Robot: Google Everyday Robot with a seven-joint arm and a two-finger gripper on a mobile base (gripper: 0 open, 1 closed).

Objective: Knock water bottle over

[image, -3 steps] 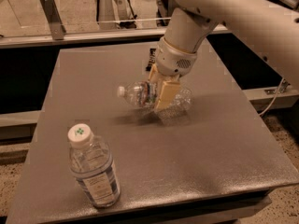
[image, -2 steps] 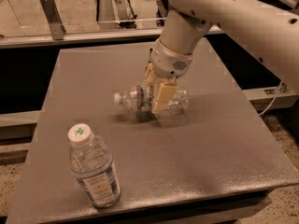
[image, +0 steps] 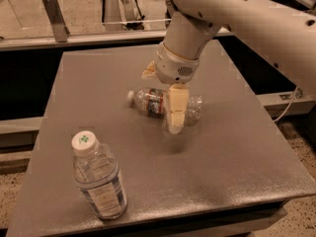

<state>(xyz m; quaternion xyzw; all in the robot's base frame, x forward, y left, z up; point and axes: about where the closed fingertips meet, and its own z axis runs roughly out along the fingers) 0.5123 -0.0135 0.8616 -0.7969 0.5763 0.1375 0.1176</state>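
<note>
Grey and matte, the counter [image: 237, 172] fills most of what I see; there is just the one, and everything sits on it. A single pale arm [image: 256, 19] reaches over it, coming down from the upper right. I count two bottles. The wider bottle [image: 98, 181], with its green-marked cap, stands upright at the near left corner, well apart from the work. The water bottle [image: 145, 98] lies on its side near the middle of the counter, with its white cap pointing left and its red-and-white band showing. The one gripper [image: 162, 100] hangs right over that bottle's middle. Its jaws stand apart: one tan finger [image: 177, 107] crosses in front of the bottle, the other shows only as a tip behind, and I would say they clasp nothing. To my eye the knocking-over is done. The next move calls for lifting straight up and away, without nudging the bottle into a roll or swinging toward the upright one.
</note>
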